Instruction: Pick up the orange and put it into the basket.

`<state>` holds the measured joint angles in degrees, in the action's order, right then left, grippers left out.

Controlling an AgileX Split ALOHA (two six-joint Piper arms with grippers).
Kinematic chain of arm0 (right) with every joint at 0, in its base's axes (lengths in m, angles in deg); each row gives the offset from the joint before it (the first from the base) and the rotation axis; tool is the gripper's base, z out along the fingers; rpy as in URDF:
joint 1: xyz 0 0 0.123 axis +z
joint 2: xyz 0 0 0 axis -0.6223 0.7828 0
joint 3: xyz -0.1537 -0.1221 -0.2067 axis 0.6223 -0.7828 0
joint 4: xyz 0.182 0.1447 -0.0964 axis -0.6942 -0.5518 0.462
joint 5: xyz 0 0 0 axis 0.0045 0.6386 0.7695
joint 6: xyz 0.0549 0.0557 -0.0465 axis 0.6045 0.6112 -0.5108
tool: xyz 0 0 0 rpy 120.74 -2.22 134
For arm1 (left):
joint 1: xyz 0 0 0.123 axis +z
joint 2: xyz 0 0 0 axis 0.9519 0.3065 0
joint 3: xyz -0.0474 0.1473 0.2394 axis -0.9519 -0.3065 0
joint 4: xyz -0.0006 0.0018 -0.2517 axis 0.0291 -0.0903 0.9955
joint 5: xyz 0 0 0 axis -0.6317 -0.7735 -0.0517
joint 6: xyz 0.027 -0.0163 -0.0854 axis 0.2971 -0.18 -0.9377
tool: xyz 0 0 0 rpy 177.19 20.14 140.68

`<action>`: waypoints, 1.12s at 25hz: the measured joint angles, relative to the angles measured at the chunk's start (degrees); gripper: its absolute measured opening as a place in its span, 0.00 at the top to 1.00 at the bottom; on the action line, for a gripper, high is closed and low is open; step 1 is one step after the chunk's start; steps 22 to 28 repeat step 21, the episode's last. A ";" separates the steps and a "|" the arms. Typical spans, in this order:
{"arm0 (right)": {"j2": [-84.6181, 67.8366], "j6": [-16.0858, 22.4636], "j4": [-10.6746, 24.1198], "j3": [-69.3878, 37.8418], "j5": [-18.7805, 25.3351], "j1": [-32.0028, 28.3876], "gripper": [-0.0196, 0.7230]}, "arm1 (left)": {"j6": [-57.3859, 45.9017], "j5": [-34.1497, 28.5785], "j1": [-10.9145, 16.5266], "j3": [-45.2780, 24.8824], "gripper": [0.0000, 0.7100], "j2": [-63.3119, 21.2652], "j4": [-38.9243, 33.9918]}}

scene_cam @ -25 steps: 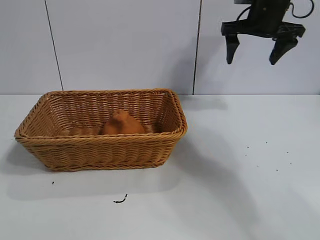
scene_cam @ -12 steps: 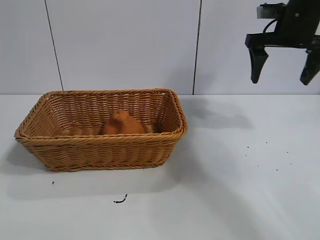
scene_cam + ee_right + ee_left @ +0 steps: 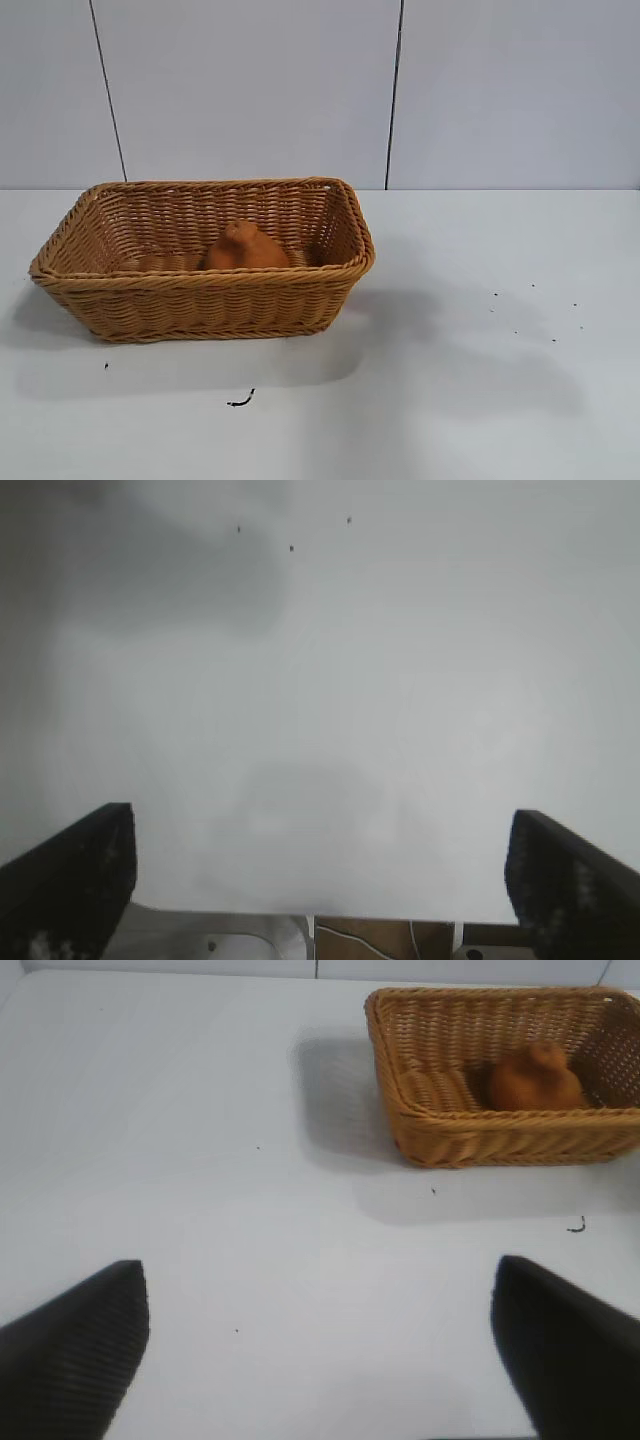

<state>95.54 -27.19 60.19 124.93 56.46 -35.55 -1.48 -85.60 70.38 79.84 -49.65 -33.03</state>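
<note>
The orange (image 3: 243, 248) is being cradled in the basket (image 3: 205, 301); the left gripper (image 3: 320, 1345) and right gripper (image 3: 320, 865) are being held spread and empty, with nothing seemingly being left but parking

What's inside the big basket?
The orange sits inside the basket, near the middle of its floor. Beside it the bare woven bottom shows. The near wall hides the orange's underside, and what lies right behind it cannot be seen.
</note>
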 joint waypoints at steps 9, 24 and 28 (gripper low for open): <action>-26.76 -1.25 0.00 -9.98 -4.54 0.00 0.04 | 0.00 0.00 0.00 0.00 0.06 0.00 0.00; -41.50 -1.36 0.00 -9.98 -4.80 0.00 0.04 | 0.00 0.00 0.00 0.00 0.06 0.00 0.00; -41.50 -1.36 0.00 -9.98 -4.80 0.00 0.04 | 0.00 0.00 0.00 0.00 0.06 0.00 0.00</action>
